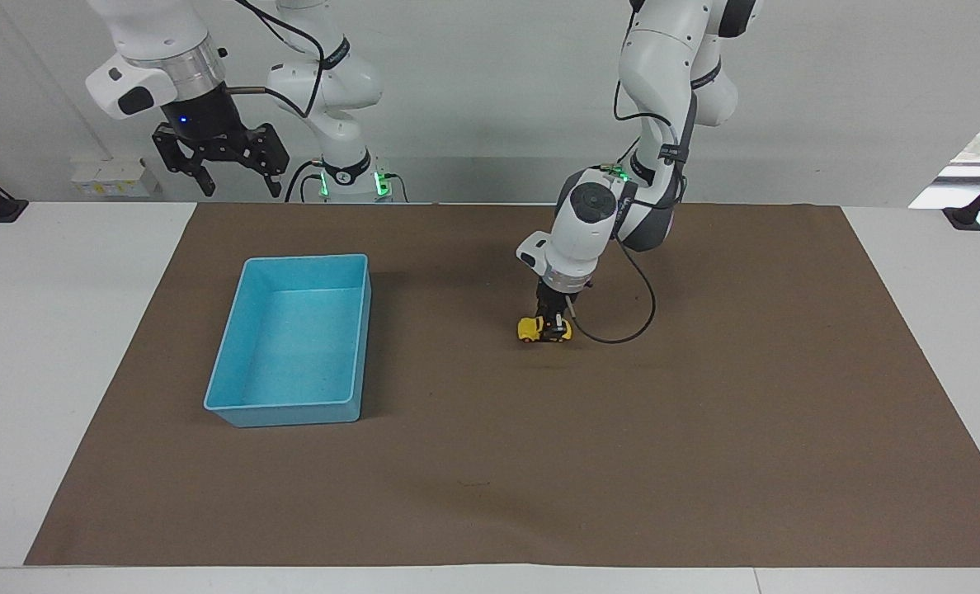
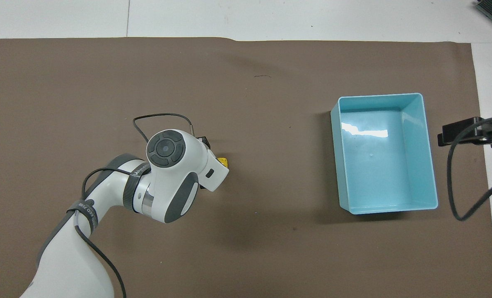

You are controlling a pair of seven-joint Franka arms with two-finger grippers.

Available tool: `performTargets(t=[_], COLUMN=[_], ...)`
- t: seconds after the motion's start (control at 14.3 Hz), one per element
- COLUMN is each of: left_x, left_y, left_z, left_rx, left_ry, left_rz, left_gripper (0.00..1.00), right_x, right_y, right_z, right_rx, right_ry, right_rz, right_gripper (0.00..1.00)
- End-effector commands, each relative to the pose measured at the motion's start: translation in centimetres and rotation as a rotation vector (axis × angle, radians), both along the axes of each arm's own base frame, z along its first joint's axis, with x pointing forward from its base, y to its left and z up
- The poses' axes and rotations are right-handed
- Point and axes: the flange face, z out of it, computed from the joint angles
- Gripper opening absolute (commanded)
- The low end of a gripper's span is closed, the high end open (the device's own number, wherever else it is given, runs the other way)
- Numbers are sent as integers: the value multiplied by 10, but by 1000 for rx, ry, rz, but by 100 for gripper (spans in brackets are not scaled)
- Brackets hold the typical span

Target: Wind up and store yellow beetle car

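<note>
1. The yellow beetle car (image 1: 531, 329) sits on the brown mat (image 1: 704, 429) near the middle of the table, clamped between the fingers of the left gripper (image 1: 553, 324), which comes down on it from above.
2. The left gripper's dark fingers close narrowly on the car's end toward the left arm's side; a black cable loops from the wrist down to the mat beside it.
3. The car is tiny, glossy and rounded, bright yellow with dark wheels at the mat. The end pointing toward the blue bin (image 1: 295, 341) stays uncovered.
4. The facing view shows the grip and most of the car's side. In the overhead view the left arm's white wrist housing hides nearly all of it, leaving only a small yellow corner (image 2: 223, 161).
5. The mat is matte, flat and brown, laid on a white table (image 1: 61, 330).
6. The bin is a smooth, open, rectangular plastic tub, pale blue, well apart from the car toward the right arm's end; its floor shines in the overhead view.
7. The right gripper (image 1: 238, 186) waits in the air above the bin's side of the table, its black fingers spread wide and holding nothing.
</note>
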Motion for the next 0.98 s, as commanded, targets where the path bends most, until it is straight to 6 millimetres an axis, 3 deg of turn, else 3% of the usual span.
performTargets(t=[0.0, 0.56, 0.91], left_x=[1, 28, 31], left_y=[15, 96, 128], left_z=[-4, -16, -23], left_rx=[6, 24, 30], left_ry=[-3, 11, 18], left_rz=[-2, -30, -51], left_gripper=[0, 0, 0], right_x=[-3, -4, -3], right_y=[-2, -2, -1], right_z=[2, 3, 2], right_rx=[17, 17, 17], right_ry=[-3, -4, -3], right_rz=[-16, -16, -14], right_gripper=[100, 100, 100])
